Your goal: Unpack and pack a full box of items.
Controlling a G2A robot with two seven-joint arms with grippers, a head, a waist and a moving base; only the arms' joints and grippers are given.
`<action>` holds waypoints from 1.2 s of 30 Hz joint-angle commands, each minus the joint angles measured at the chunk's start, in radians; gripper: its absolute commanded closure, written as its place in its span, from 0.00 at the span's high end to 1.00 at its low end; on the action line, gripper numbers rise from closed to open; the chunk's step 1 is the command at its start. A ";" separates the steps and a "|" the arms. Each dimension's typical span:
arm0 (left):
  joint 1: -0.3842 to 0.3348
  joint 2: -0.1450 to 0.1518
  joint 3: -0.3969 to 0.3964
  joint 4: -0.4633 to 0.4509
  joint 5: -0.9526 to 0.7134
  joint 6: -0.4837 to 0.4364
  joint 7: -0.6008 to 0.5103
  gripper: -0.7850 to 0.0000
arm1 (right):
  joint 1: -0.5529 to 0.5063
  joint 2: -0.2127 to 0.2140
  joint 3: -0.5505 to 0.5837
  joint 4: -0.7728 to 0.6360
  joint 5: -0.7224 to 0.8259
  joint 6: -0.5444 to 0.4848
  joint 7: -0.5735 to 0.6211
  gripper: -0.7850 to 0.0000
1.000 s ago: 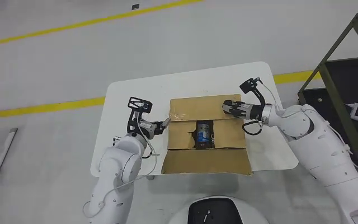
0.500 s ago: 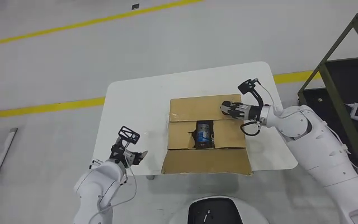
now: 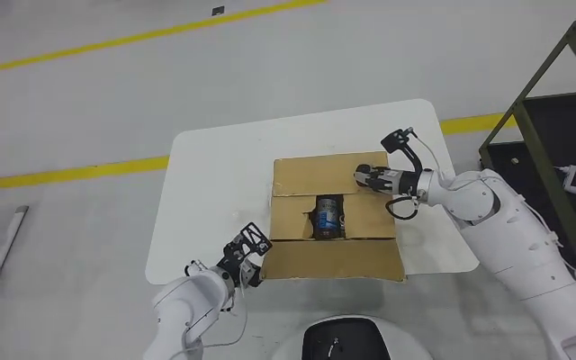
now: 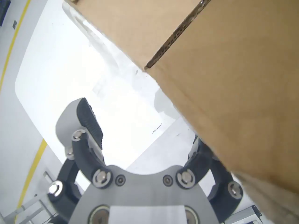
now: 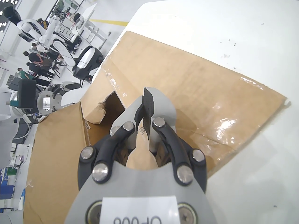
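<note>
A brown cardboard box [image 3: 333,261] stands mid-table with its flaps partly apart, and a dark can [image 3: 328,216] shows in the gap. My right gripper [image 3: 363,174] is at the box's far right corner, shut on top of a flap [image 5: 198,82]; its fingers [image 5: 147,106] press together there. My left gripper [image 3: 252,247] is at the box's near left corner, open and low beside the wall. In the left wrist view one ribbed finger [image 4: 90,122] is plain to see, while the overhanging cardboard flap [image 4: 222,47] hides the other.
The white table [image 3: 216,171] has bare room left of and behind the box. A dark metal rack [image 3: 540,99] stands off the table's right side. The near flap reaches the table's front edge.
My left arm pulled back from the box's left side, swung toward the table's front edge and now sits at the near left corner. The right gripper has barely shifted.
</note>
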 commanded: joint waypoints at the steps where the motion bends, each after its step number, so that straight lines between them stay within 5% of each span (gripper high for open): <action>1: -0.013 0.000 0.007 -0.003 -0.014 0.009 0.006 1.00 | -0.001 0.001 0.000 -0.003 0.000 0.000 0.001 0.00; 12: -0.116 -0.004 0.024 -0.011 -0.117 0.156 0.033 1.00 | 0.001 0.005 0.021 -0.014 0.039 0.010 -0.012 0.00; 22: -0.265 -0.021 0.138 0.129 -0.034 0.354 0.038 1.00 | -0.027 0.029 0.124 -0.127 0.013 0.073 -0.049 0.00; 36: -0.304 -0.029 0.189 0.213 0.010 0.422 0.020 1.00 | -0.144 0.007 -0.020 -0.231 -0.190 0.182 -0.220 0.00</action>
